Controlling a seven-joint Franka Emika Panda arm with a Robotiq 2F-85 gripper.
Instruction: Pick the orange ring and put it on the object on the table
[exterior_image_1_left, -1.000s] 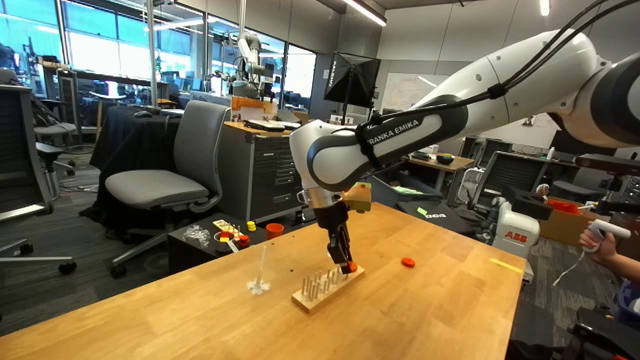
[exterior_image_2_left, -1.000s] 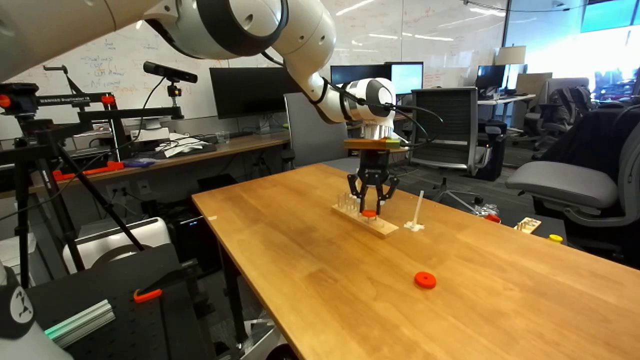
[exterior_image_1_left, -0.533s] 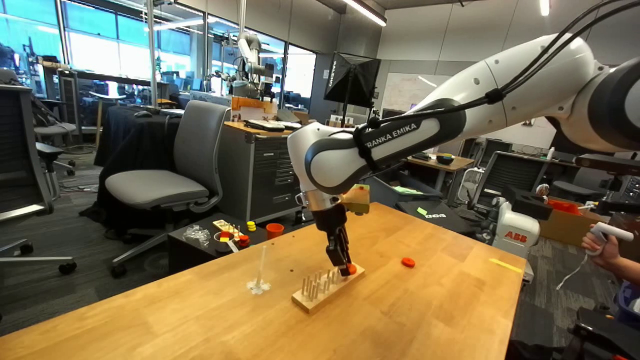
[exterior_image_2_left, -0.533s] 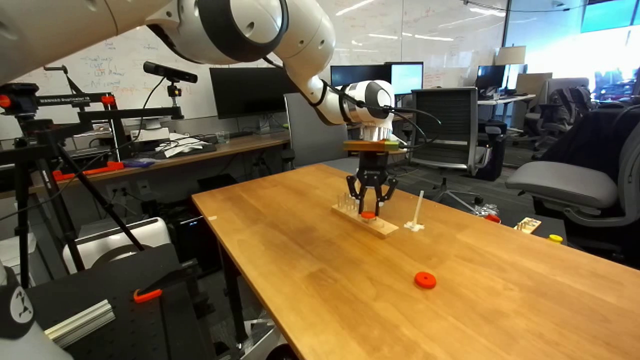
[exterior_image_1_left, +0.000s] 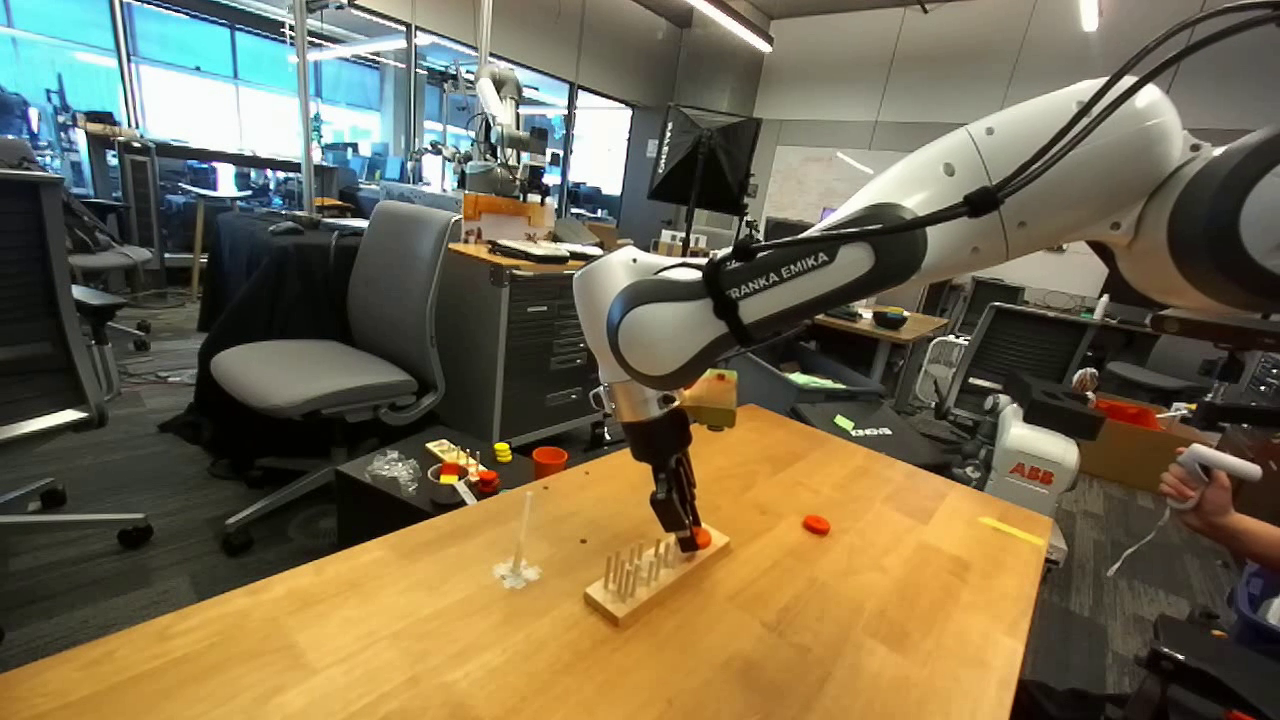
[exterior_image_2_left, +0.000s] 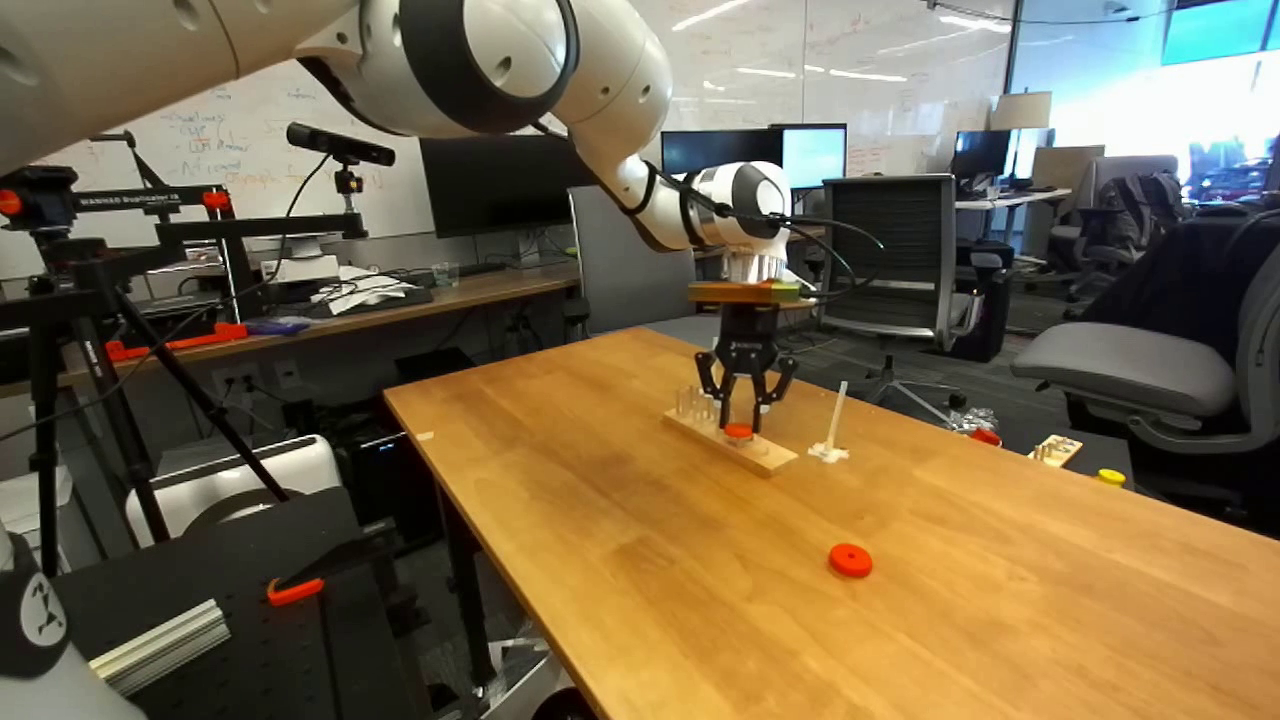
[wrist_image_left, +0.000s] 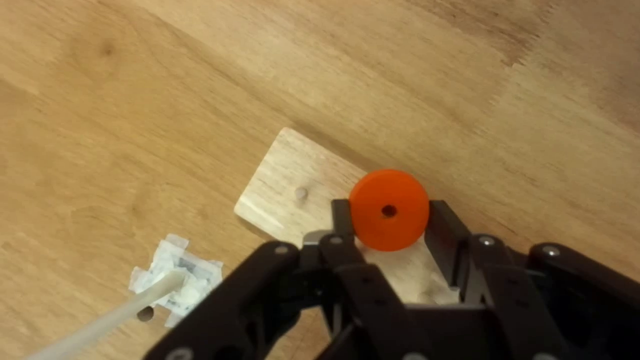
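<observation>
The orange ring (wrist_image_left: 389, 230) is level, flat face up, just right of centre in the wrist view, over the pale wooden board (wrist_image_left: 272, 185). The tool (wrist_image_left: 390, 215) is clamped on it from left and right. A peg (wrist_image_left: 300, 193) stands between the ring and the board's upper-left end there; whether another enters the ring's hole I cannot tell. The board's long axis runs from upper left to lower right in the wrist view, and from lower left to upper right in an exterior view. Only the exterior views show the red disc (exterior_image_2_left: 845, 566), flat on the bench (exterior_image_2_left: 620, 500) and well apart from the board. A hand (exterior_image_1_left: 1207, 492) holding a white controller (exterior_image_1_left: 1225, 460) appears at the right edge of an exterior view alone. On the arm (exterior_image_1_left: 790, 280) "RANKA EMIKA" can be read, and on a white robot (exterior_image_1_left: 1030, 460) at the right of the same view, "ABB".
</observation>
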